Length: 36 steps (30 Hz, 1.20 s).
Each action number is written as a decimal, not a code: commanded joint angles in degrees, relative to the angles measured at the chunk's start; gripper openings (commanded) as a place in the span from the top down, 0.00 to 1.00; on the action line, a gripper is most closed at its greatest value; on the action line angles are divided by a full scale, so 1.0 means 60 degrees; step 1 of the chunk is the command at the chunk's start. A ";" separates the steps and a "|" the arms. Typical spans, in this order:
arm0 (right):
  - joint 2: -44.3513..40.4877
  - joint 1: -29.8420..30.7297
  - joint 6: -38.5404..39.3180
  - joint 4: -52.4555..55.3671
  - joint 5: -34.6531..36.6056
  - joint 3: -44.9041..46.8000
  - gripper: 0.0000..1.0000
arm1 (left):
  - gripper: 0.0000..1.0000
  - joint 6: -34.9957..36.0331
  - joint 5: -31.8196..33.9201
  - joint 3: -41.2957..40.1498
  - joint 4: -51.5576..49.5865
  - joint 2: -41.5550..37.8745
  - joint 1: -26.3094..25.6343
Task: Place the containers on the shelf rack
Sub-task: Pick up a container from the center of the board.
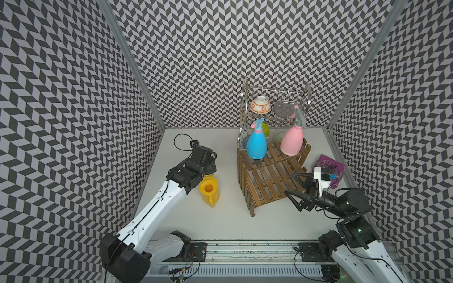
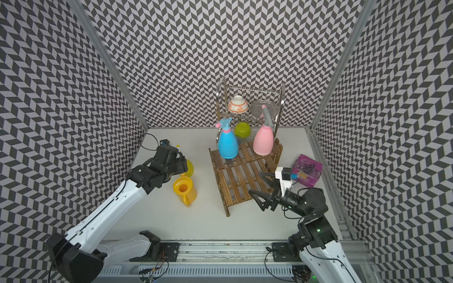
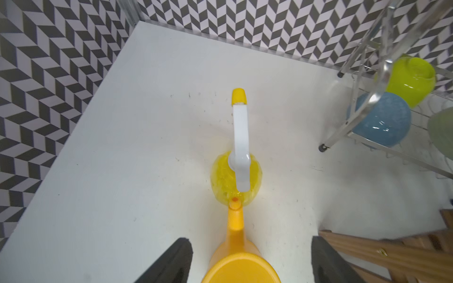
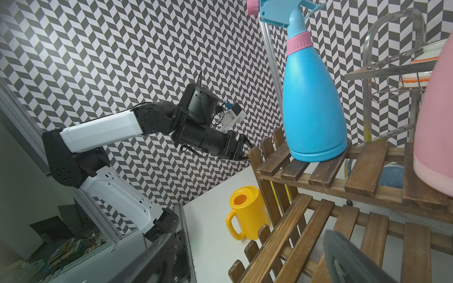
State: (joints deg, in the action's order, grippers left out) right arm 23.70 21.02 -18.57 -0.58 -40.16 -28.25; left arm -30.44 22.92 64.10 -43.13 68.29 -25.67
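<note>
The blue spray bottle [image 1: 256, 144] [image 4: 313, 110] and the pink spray bottle [image 1: 293, 141] stand upright on the upper step of the brown shelf rack [image 1: 267, 181]. Left of the rack, the yellow watering can [image 1: 209, 190] [image 4: 247, 210] stands on the table. The translucent yellow spray bottle [image 3: 235, 176] [image 2: 187, 167] stands just behind it, touching its spout. My left gripper [image 3: 251, 240] is open above the can, its fingers either side of the spout and clear of it. My right gripper [image 1: 289, 183] [image 4: 250, 234] is open and empty over the right end of the rack's lower step.
A steel wire dish rack [image 1: 274, 110] stands behind the shelf rack, holding an orange-patterned bowl [image 1: 260, 104], a green bowl [image 2: 242, 129] and a blue bowl [image 3: 384, 120]. A purple packet [image 1: 329, 171] lies right of the shelf rack. Patterned walls close in three sides.
</note>
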 commanded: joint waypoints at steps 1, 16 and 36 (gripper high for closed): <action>0.0092 -0.0021 0.0206 -0.0528 -0.0198 -0.0041 0.03 | 0.19 0.0381 0.0345 0.0719 0.0141 0.0589 0.0347; -0.0017 -0.0016 0.0403 -0.0326 -0.0283 -0.0074 0.03 | 0.44 0.0933 0.0849 0.2101 0.0384 0.3256 0.0834; -0.0132 -0.0020 0.0469 -0.0082 -0.0158 -0.0270 0.04 | 0.96 0.2405 0.0923 0.2342 0.1637 0.3005 0.1085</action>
State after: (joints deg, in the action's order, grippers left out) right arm 23.73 21.02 -16.49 0.03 -41.39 -28.34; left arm -19.09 27.31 75.59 -36.88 89.82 -19.46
